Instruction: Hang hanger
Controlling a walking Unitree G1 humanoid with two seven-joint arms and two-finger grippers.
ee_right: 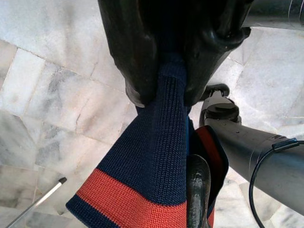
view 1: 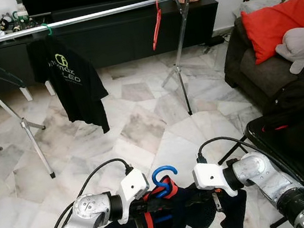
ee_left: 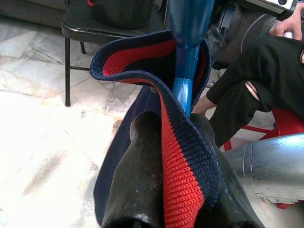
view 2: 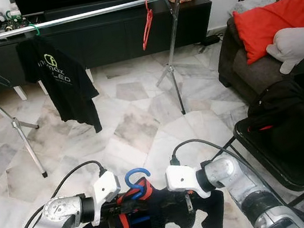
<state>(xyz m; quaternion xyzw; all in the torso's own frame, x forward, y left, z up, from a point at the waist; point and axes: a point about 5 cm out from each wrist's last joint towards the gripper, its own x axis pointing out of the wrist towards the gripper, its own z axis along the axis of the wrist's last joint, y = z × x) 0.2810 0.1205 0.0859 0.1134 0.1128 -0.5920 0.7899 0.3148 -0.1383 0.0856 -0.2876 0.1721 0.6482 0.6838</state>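
Left wrist view: left gripper (ee_left: 164,190) clamps hanger's (ee_left: 183,71) collar.

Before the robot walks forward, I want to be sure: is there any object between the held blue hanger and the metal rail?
Nothing visible: only bare marble floor lies between the blue hanger and the rail.
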